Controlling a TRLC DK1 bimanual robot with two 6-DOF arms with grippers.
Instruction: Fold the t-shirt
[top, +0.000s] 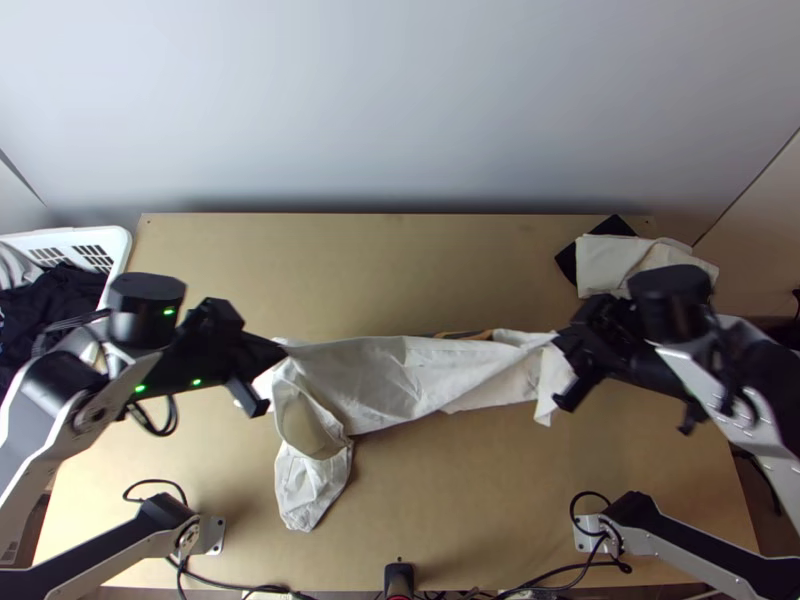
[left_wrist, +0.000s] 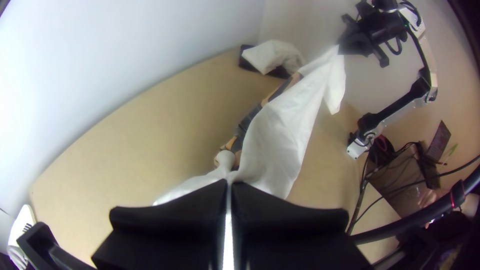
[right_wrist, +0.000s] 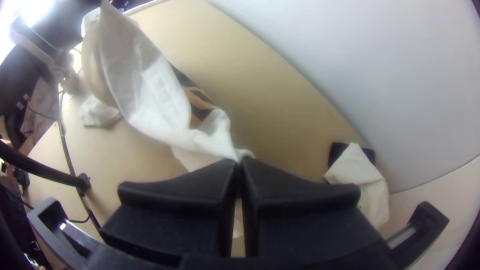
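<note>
A white t-shirt (top: 375, 385) stretches between two robot grippers over a wooden table (top: 480, 500), its loose cloth trailing toward the near edge. The left gripper (top: 279, 354) has its fingers clamped on one end of the shirt; the right gripper (top: 560, 343) pinches the other end. A separate pale cloth (top: 610, 262) lies at the table's far right, partly over something black (top: 567, 264).
</note>
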